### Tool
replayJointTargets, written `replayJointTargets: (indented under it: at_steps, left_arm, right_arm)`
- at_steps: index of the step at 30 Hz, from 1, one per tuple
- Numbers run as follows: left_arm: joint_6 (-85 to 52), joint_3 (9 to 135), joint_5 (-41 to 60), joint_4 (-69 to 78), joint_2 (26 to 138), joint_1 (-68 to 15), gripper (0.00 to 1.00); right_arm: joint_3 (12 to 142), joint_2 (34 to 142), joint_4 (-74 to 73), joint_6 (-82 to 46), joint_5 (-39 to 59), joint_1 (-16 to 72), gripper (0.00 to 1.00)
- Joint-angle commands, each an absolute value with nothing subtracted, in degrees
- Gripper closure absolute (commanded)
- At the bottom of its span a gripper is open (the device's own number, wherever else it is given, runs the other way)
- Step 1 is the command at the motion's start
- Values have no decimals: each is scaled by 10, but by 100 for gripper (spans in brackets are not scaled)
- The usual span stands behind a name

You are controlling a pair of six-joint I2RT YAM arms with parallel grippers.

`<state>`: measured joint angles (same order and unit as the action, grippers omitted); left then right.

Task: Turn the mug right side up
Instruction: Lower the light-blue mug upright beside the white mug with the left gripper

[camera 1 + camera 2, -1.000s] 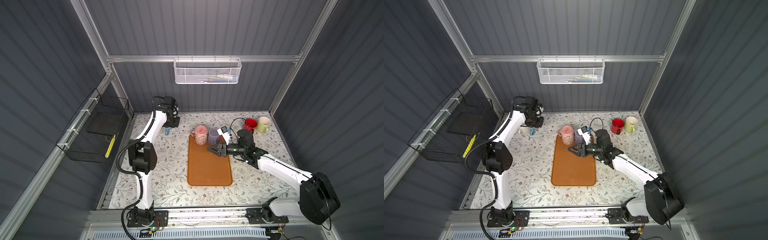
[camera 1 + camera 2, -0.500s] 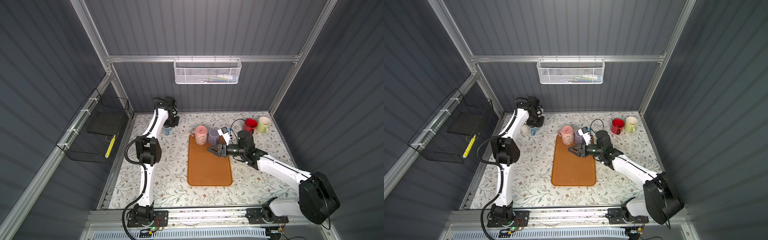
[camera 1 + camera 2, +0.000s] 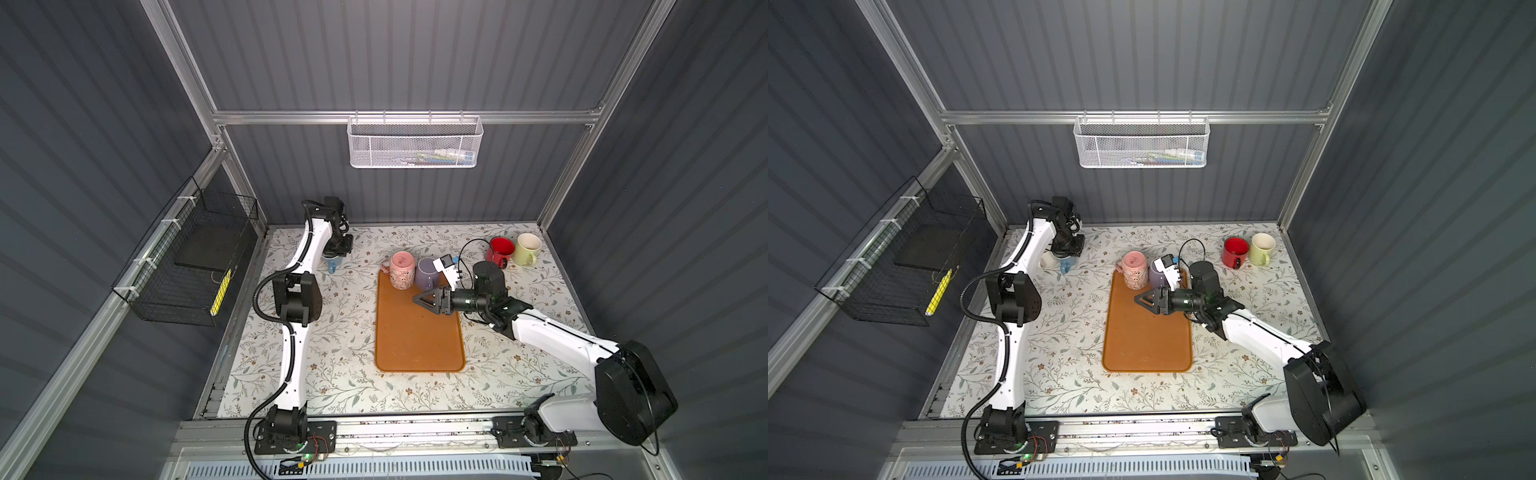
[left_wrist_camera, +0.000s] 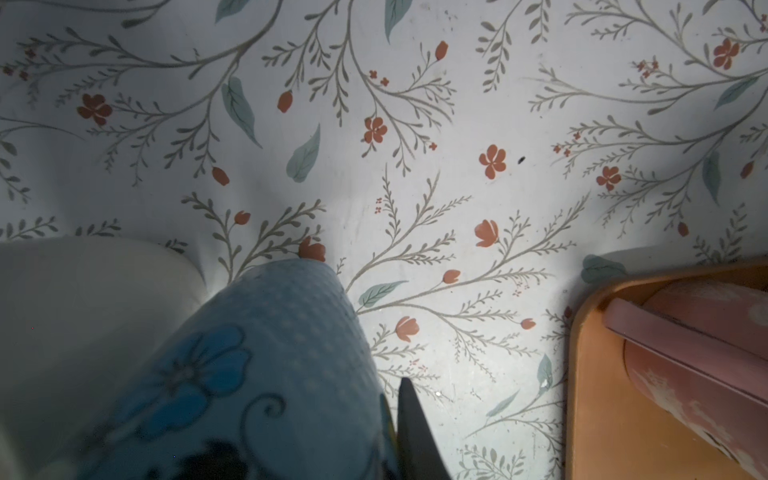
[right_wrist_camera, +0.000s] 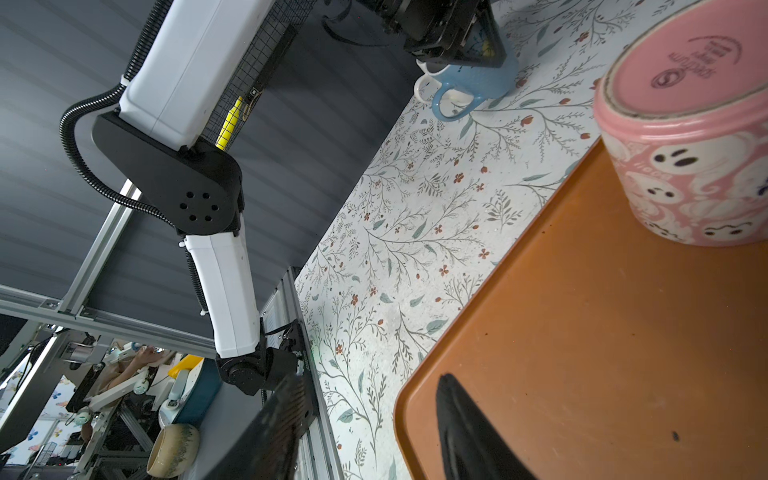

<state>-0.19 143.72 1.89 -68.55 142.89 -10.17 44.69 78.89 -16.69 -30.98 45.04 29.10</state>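
Note:
At the back left a blue flowered mug (image 3: 333,262) (image 3: 1065,264) (image 5: 478,77) stands on the floral table. My left gripper (image 3: 337,249) (image 4: 374,399) comes down on it from above and is shut on its wall. One finger (image 4: 411,432) lies against the outside; the other is hidden. My right gripper (image 3: 424,300) (image 5: 370,390) hovers open and empty over the orange tray (image 3: 415,345) (image 5: 582,332). At the tray's far end a pink ghost mug (image 3: 402,270) (image 5: 685,166) sits upside down, next to a purple mug (image 3: 427,273).
A white mug (image 3: 1049,260) (image 4: 83,311) stands right beside the blue one. A red mug (image 3: 500,249) and a cream mug (image 3: 527,248) stand upright at the back right. A black wire basket (image 3: 195,266) hangs on the left wall, a white mesh basket (image 3: 413,143) on the back wall.
The left arm's elbow has swung a little toward the back while its gripper stays on the blue mug and has moved lower. The right arm has not moved.

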Motion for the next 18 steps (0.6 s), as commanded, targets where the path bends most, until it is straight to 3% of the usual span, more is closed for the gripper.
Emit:
replayJointTargets:
  at_steps: [1,18]
  left_arm:
    - [10,1451,36,-682,1425,-103,100]
    - [16,1450,39,-663,1449,-103,100]
  right_arm:
    - [460,801,-173,-306,452,297,46]
    - [463,823,-189,-314,454,302,47]
